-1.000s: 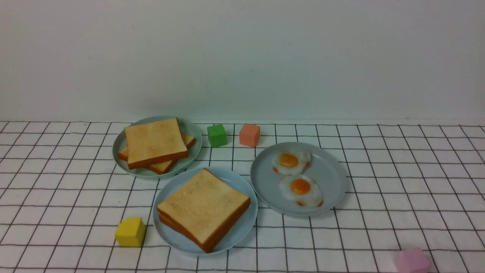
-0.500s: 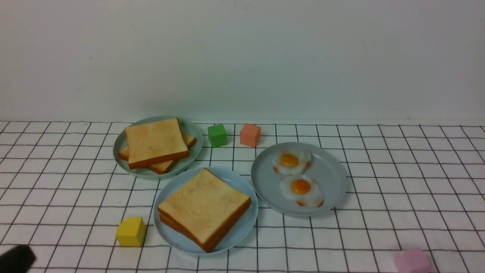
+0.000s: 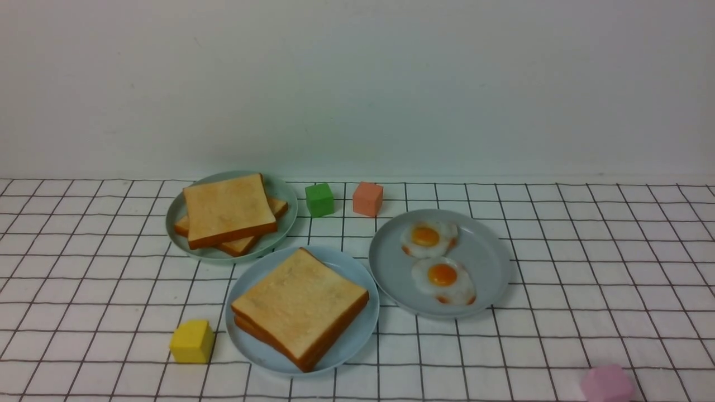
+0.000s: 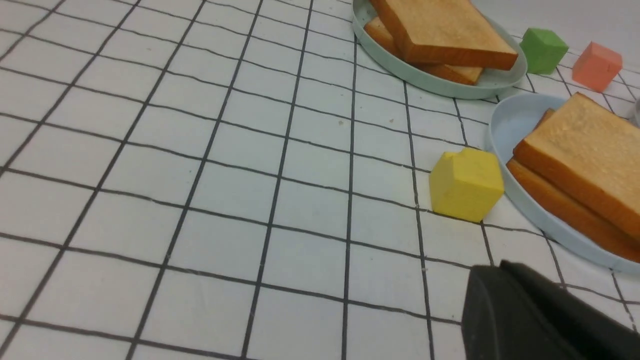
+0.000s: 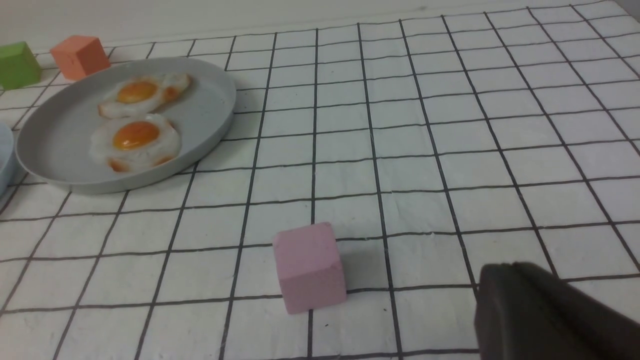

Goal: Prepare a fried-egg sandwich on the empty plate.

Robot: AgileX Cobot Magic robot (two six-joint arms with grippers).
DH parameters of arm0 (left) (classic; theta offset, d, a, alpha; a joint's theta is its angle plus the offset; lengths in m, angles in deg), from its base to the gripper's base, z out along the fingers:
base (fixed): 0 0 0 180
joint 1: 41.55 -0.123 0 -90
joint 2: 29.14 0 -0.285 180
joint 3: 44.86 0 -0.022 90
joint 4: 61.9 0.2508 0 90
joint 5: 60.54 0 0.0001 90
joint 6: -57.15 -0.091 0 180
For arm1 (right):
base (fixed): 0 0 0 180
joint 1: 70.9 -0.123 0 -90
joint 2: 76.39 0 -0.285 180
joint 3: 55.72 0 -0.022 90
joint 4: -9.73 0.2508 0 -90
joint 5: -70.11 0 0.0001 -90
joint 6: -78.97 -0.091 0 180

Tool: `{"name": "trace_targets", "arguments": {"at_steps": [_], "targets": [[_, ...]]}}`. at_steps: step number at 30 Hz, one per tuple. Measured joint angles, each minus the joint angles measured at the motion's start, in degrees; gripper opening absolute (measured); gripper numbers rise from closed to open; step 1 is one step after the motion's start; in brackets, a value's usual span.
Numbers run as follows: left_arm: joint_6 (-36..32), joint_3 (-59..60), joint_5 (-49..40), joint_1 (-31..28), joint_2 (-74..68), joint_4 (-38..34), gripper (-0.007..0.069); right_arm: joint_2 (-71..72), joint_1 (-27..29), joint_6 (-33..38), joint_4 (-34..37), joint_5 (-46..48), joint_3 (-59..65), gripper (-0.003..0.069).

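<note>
The light blue plate (image 3: 349, 267) sits front centre and carries two stacked toast slices (image 3: 299, 304); no egg shows between them. It also shows in the left wrist view (image 4: 510, 125). Two fried eggs (image 3: 443, 277) lie on the grey plate (image 3: 480, 262), which also shows in the right wrist view (image 5: 210, 95). Neither gripper shows in the front view. My left gripper (image 4: 492, 269) is shut and empty, low over the cloth near the yellow cube (image 4: 466, 184). My right gripper (image 5: 500, 269) is shut and empty, near the pink cube (image 5: 310, 267).
A pale green plate (image 3: 286, 223) at the back left holds two more toast slices (image 3: 226, 209). A green cube (image 3: 319, 199) and an orange cube (image 3: 367, 199) stand behind the plates. The yellow cube (image 3: 191, 341) and pink cube (image 3: 607, 384) sit near the front edge.
Half a second ago a dark part of my left gripper showed at the front view's bottom left corner; it has now gone out of that view. Food and plates have not moved.
</note>
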Motion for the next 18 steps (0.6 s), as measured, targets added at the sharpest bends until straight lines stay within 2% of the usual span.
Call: {"name": "trace_targets", "arguments": {"at_steps": [18], "targets": [[0.56,0.0,-0.06,0.0,0.0,-0.14,-0.0013,0.0,0.0,0.0,-0.04,-0.04,0.0,0.0029]]}}
